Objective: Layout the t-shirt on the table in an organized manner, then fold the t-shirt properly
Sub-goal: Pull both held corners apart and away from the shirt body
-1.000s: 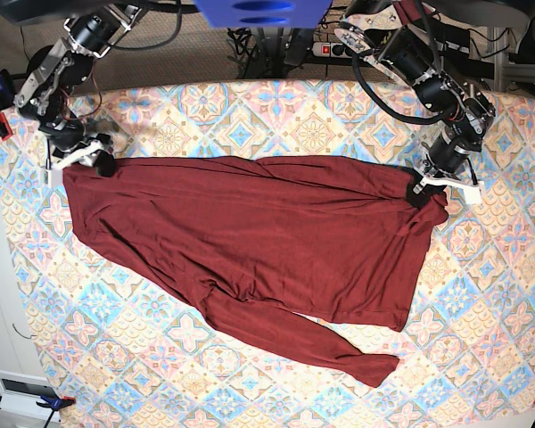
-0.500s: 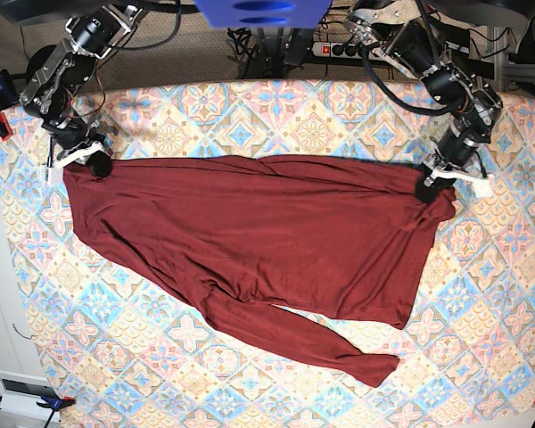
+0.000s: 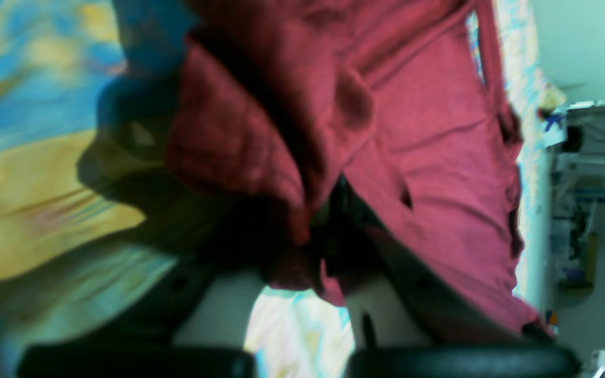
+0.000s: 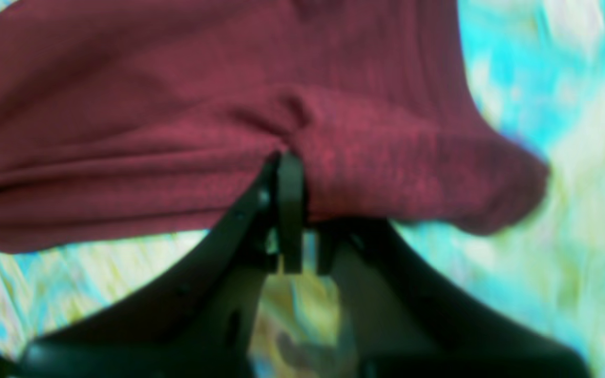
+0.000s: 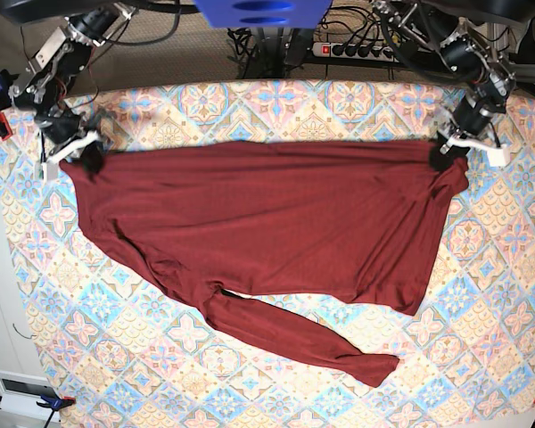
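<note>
The base view is evenly and brightly lit from above, sharp across the table [image 5: 276, 107], with only a thin soft shadow along the t-shirt [image 5: 267, 223] edges and no glare. Both wrist views are soft and smeared: the patterned cloth dissolves into streaked blue, yellow and cyan, colours oversaturated, while dark finger housings at the bottom sit out of focus.

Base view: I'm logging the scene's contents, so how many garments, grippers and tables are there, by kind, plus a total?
Garments: 1, the t-shirt, stretched along its top edge.
Grippers: 2, the right gripper and the left gripper, each with jaws shut on a top corner of the shirt.
Tables: 1, the table with patterned cloth.
Total: 4
</note>
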Action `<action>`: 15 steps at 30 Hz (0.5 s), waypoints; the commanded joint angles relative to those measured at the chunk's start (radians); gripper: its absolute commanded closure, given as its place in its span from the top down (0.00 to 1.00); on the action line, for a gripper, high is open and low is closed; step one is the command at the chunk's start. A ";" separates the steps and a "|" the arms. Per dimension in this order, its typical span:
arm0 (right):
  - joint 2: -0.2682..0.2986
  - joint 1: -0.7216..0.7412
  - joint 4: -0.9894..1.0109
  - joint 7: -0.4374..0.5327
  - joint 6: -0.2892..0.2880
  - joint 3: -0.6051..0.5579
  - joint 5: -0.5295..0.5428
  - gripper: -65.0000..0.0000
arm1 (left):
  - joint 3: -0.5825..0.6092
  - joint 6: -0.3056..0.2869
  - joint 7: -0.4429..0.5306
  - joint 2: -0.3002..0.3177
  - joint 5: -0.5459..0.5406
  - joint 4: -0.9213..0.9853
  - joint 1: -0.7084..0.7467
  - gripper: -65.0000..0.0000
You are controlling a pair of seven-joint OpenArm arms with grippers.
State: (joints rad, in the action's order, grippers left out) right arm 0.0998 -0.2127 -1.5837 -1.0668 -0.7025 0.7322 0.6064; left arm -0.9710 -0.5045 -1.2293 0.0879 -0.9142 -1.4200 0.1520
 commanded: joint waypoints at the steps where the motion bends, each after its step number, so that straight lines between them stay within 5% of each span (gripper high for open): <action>1: 0.021 0.000 -0.028 0.035 0.004 0.007 0.014 0.02 | -0.006 -0.006 0.032 0.020 -0.032 -0.020 0.010 0.00; 15: 0.021 -0.103 -0.031 -0.006 0.004 0.005 0.134 0.02 | -0.010 -0.006 0.033 0.089 -0.164 -0.115 0.209 0.00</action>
State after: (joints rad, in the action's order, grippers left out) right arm 0.0978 -0.3187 -1.5917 -1.1011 -0.7036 0.7292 0.7284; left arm -0.9710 -0.5087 -1.2373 0.1551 -1.0565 -1.5139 0.3595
